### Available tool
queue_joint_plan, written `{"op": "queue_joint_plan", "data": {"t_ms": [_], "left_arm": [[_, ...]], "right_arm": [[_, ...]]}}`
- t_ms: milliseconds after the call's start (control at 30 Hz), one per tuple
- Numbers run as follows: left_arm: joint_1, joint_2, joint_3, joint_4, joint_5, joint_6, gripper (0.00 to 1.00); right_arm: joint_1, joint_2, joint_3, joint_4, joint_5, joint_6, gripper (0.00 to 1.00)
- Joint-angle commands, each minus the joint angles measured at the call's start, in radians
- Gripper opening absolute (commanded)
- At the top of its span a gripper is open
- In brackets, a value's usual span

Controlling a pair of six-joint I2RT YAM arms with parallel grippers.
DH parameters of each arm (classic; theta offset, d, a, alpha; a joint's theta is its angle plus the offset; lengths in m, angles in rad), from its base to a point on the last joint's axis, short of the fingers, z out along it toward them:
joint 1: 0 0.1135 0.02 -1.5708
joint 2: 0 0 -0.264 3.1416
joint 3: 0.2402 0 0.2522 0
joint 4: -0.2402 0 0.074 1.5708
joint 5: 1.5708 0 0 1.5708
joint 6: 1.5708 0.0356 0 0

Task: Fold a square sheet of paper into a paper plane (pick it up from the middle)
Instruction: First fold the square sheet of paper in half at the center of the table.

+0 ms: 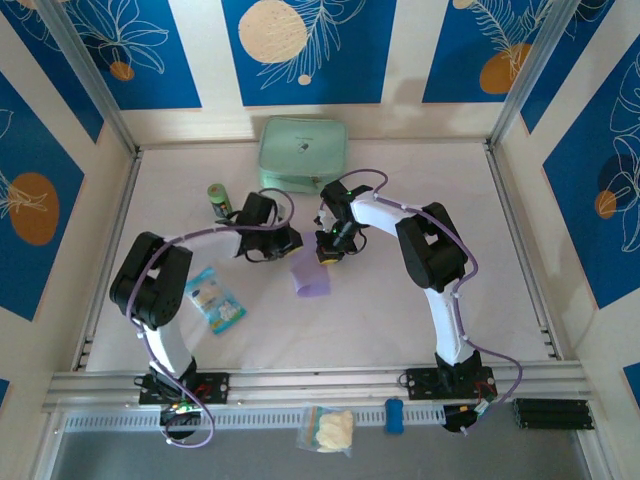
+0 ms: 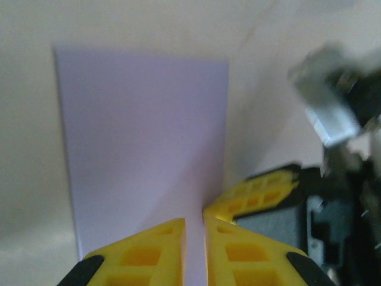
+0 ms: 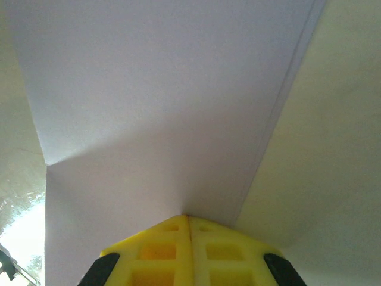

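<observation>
Pinching the sheet of paper (image 3: pixel 166 107) at its right edge, my right gripper (image 3: pixel 189 217) is clamped tight on it. The sheet lies mid-bench (image 1: pixel 420 300) between my arms. My left gripper (image 2: pixel 194 221) is nearly closed beside it, and I cannot tell if it grips. An uneven tug could skew the crease. The right wrist view catches a raised kink, while the left wrist view shows a flat rectangle.

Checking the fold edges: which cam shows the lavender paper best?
Left wrist: the lavender paper shows its top edge and both side edges. Right wrist is too close: a crease and the layered right edge, outline cropped, right gripper shut on it. Top external: a small distant patch.
</observation>
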Motion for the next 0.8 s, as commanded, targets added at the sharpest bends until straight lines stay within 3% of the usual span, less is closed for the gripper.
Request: {"op": "queue_joint_plan", "data": {"t_ms": [0,267,500,767], "left_arm": [[-0.015,-0.01,-0.033,-0.027,0.034,-0.022,0.14],[-0.037,0.047,-0.019,-0.119,0.102,0.058,0.09],[-0.036,0.05,-0.046,-0.275,0.043,0.202,0.08],[0.018,-0.093,-0.1,-0.307,0.014,0.242,0.09]], "right_arm": [[-0.025,0.155,-0.095,-0.091,0.304,0.008,0.02],[-0.028,0.16,-0.084,-0.108,0.302,0.019,0.02],[-0.033,0.162,-0.084,-0.113,0.304,0.028,0.02],[-0.035,0.16,-0.084,-0.118,0.304,0.035,0.02]]}}
